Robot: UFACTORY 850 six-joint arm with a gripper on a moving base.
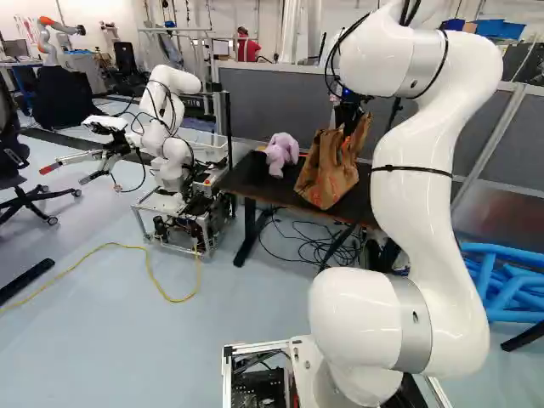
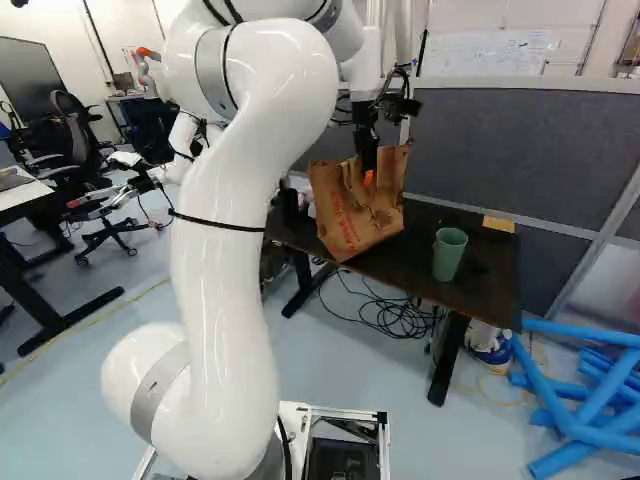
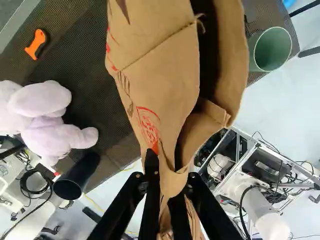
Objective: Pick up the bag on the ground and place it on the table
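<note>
Bag [image 1: 327,174] is, in left base view, directly under the hand [image 1: 345,127], over the bench [image 1: 242,183]. Its top points up to the hand and its bottom points down; the long axis is near upright, but leaning. The pink toy [image 1: 281,153] sits beside, well apart from the hand.

In right base view, the bag slants below the hand, and its lowest corner comes close to the near edge of the bench. Whether this corner is touching, I cannot tell. The green cup [image 2: 449,254] stands lower than the hand and to its side, apart from the bag.

In wrist view, the hand is closed almost fully, with the gathered paper rim of the bag pinched between both fingers. From there the long axis runs ahead of the hand, and the open mouth faces the green cup's side. For setting down, I judge it better to bring the hand farther inward over the bench, then lower slowly until the base lies flat, and only then release, because near the edge the soft bag could tip.
</note>
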